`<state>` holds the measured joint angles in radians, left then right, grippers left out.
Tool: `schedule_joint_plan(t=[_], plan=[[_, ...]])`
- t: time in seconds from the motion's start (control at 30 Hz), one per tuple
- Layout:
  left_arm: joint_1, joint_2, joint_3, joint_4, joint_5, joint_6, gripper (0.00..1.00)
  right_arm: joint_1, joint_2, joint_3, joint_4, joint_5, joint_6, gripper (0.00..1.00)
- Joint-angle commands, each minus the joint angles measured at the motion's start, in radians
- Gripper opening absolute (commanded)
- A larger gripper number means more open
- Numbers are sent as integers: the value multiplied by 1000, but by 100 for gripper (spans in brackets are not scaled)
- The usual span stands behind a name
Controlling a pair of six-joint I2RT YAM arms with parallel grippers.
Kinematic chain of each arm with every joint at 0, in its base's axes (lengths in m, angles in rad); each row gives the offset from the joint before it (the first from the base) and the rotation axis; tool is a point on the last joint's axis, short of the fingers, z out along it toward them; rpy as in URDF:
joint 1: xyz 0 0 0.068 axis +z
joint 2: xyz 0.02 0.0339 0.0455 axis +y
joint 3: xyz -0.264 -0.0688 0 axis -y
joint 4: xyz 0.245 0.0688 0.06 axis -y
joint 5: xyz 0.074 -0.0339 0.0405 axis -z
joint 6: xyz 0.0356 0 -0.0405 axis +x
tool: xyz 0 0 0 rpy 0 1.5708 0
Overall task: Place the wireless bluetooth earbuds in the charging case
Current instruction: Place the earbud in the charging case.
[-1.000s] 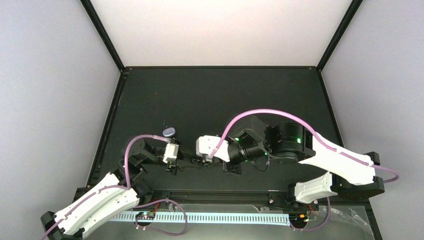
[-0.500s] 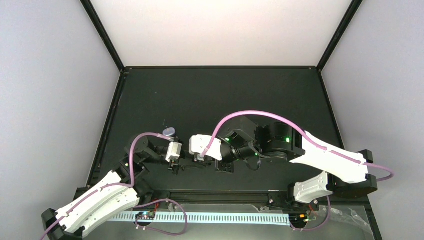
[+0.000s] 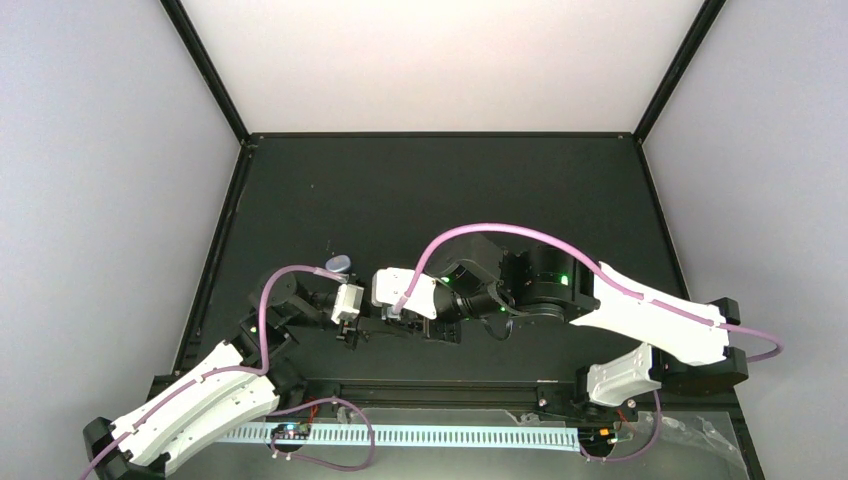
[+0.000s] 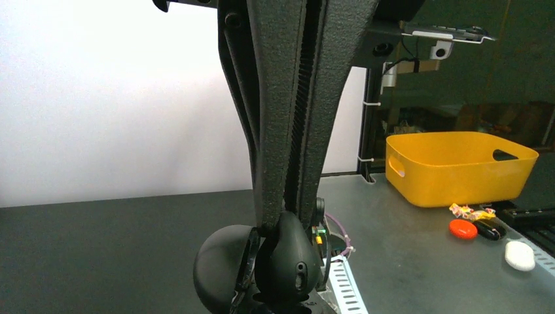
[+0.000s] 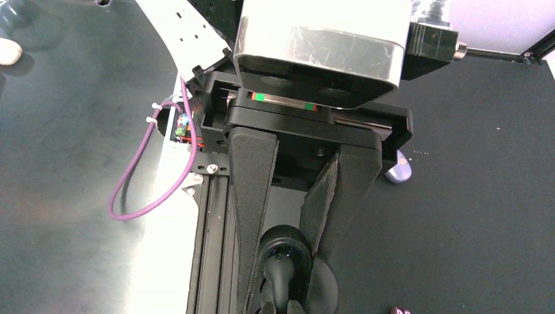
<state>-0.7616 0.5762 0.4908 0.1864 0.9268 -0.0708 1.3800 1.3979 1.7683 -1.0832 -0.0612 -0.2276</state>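
My left gripper (image 4: 283, 219) is shut on a black charging case (image 4: 291, 261), held upright with its domed lid (image 4: 219, 268) swung open to the left. In the right wrist view the case's open cavity (image 5: 285, 234) faces the camera. My right gripper (image 5: 281, 306) is shut on a black earbud (image 5: 279, 271), which sits right at the cavity's mouth. Whether it touches the case is hidden. From above, the left gripper (image 3: 351, 328) and right gripper (image 3: 392, 318) meet tip to tip near the table's front. A purple-pink earbud (image 5: 400, 311) lies on the mat.
A lilac oval case (image 3: 338, 263) (image 5: 398, 171) lies on the black mat just behind the left gripper. Off the mat stand a yellow bin (image 4: 458, 167), a red disc (image 4: 463, 228) and a white pebble-like object (image 4: 520, 255). The rail (image 5: 209, 216) runs along the front edge.
The right arm has edged left, bringing its gripper and the earbud closer to the case in the left gripper. The left gripper shifted slightly, then held still.
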Motion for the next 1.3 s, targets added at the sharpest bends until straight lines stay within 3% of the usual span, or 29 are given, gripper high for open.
schedule_joint_plan(t=[0.0, 1.27], plan=[[-4, -5, 34, 6, 11, 6, 2, 7, 1, -10, 11, 29, -7, 1], [-4, -21, 38, -1, -3, 8, 2, 8, 54, -4, 13, 75, 22, 1]])
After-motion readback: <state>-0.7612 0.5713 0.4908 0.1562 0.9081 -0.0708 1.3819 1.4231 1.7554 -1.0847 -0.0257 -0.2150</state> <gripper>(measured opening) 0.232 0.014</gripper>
